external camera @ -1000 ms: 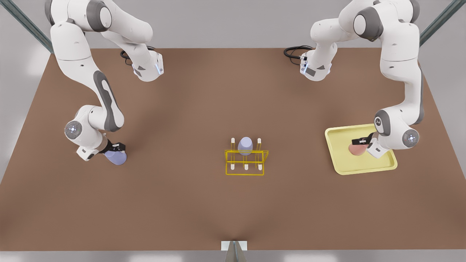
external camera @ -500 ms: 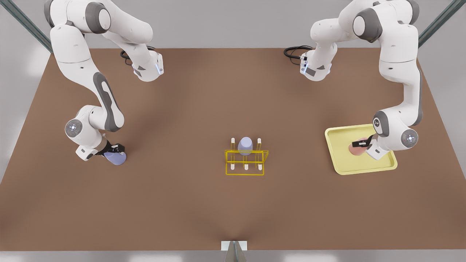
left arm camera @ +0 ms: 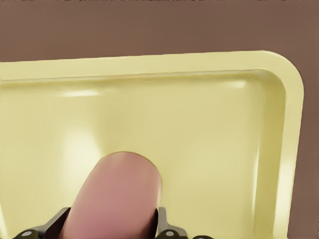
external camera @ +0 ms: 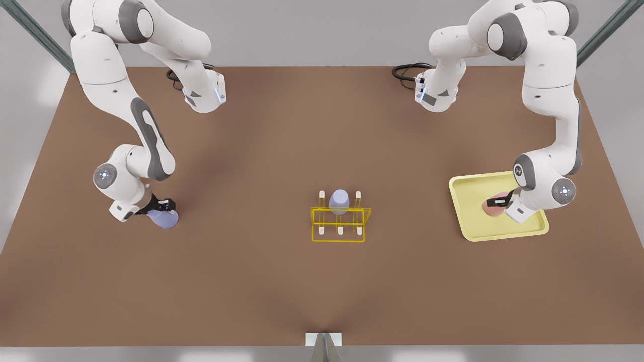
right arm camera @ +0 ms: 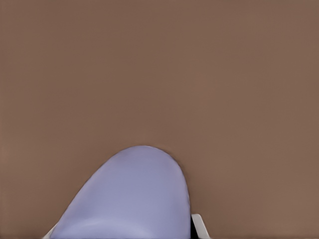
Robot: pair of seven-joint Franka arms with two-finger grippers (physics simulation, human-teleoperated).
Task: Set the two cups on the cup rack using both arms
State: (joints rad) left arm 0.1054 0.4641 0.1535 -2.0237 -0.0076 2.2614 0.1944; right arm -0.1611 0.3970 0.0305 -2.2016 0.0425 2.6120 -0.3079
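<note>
The salmon pink cup (external camera: 492, 208) (left arm camera: 117, 199) lies over the pale-yellow tray (external camera: 470, 188) at the front view's right. My left gripper (external camera: 496, 202) is shut on it, with black fingers (left arm camera: 167, 230) on either side. At the front view's left, my right gripper (external camera: 162, 207) is shut on the pale lavender cup (external camera: 165, 219) (right arm camera: 129, 199), held tilted just above the brown table. The yellow cup rack (external camera: 340, 224) stands mid-table, between the two arms and apart from both.
An identical lavender cup (external camera: 339, 201) sits upside down on the rack's back middle peg. The tray's rim (left arm camera: 291, 124) rises around the pink cup. Open brown table (external camera: 251, 166) lies between each arm and the rack.
The right gripper has shifted slightly toward the front view's right with the lavender cup. The left gripper has edged a little further over the pink cup on the tray.
</note>
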